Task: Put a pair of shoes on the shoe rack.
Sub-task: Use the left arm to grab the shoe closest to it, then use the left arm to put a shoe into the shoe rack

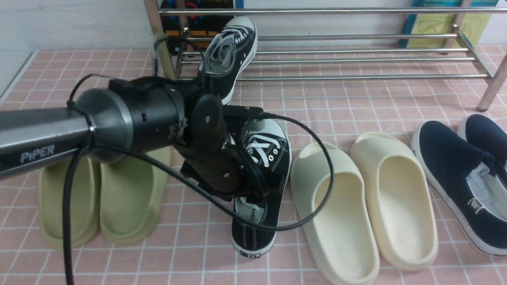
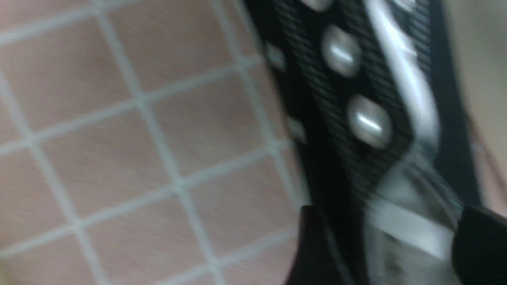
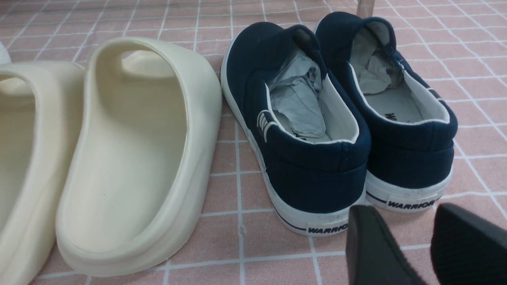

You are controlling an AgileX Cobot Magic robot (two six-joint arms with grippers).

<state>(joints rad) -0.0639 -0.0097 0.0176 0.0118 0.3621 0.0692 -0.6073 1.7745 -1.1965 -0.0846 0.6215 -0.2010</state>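
Front: first sneaker (image 1: 231, 51) leans toe-up on rack (image 1: 356, 60), left end. Second sneaker (image 1: 271, 158) lies on surface, long axis near-to-far, heel toward near edge, right under left gripper (image 1: 247, 184). Left wrist: fingers (image 2: 317, 245) straddle its eyelet side, blurred, can't tell if gripping. Right wrist: right gripper (image 3: 402, 221) spread, empty, by navy slip-ons (image 3: 309, 118).

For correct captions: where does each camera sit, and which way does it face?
Front: between the arms, facing the shoe rack; left arm shows.
Left wrist: close over the black sneaker on the floor; dark fingertips show.
Right wrist: low, facing navy slip-ons; right gripper shows.
Front and right wrist share slip-ons and cream slides.
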